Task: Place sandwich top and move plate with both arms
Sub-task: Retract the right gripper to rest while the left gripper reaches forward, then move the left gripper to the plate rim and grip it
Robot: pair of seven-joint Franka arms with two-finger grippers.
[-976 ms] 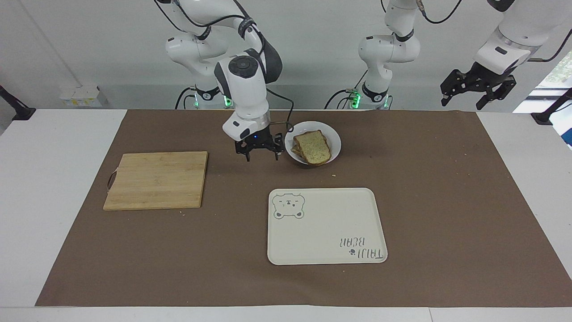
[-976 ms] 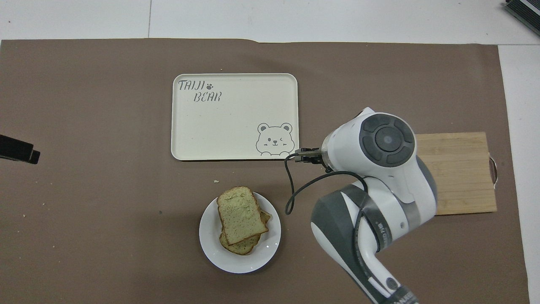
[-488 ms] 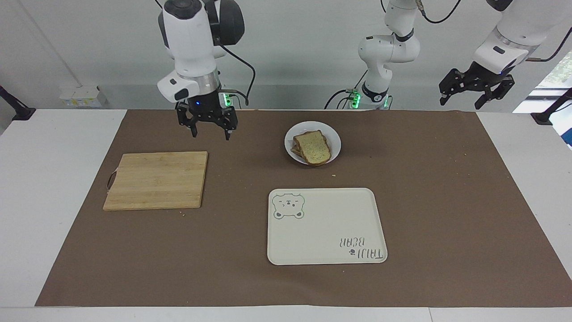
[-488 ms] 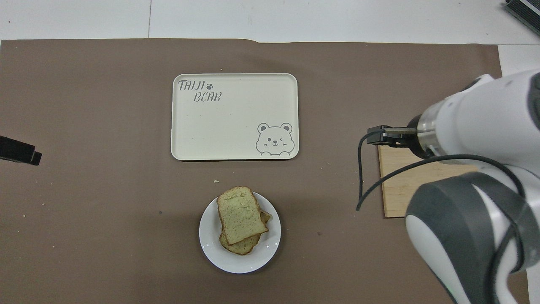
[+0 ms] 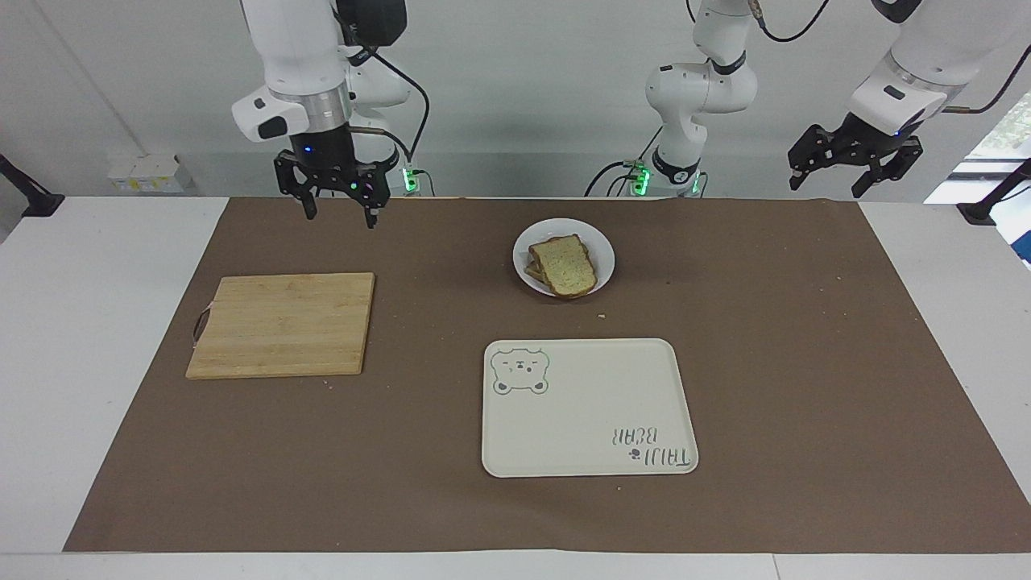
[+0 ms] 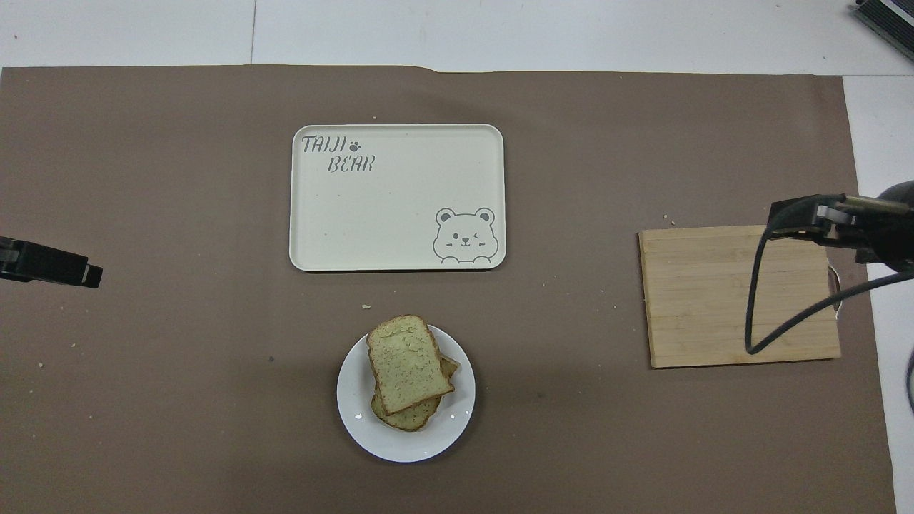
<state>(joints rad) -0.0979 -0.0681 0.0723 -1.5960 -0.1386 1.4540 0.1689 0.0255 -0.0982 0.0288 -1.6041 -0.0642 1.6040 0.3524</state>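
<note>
The sandwich top, a pale speckled slice with brown crust, lies on another slice on the round white plate. The plate stands on the brown mat, nearer to the robots than the cream tray. My right gripper hangs open and empty in the air over the cutting board, toward the right arm's end, well apart from the plate. My left gripper waits raised and open over the mat at the left arm's end, holding nothing.
A cream rectangular tray with a bear drawing lies farther from the robots than the plate. A wooden cutting board lies toward the right arm's end. Crumbs dot the brown mat.
My right gripper has risen from beside the plate and swung toward the right arm's end, staying open. The bread and plate have not moved. The left gripper barely shifted.
</note>
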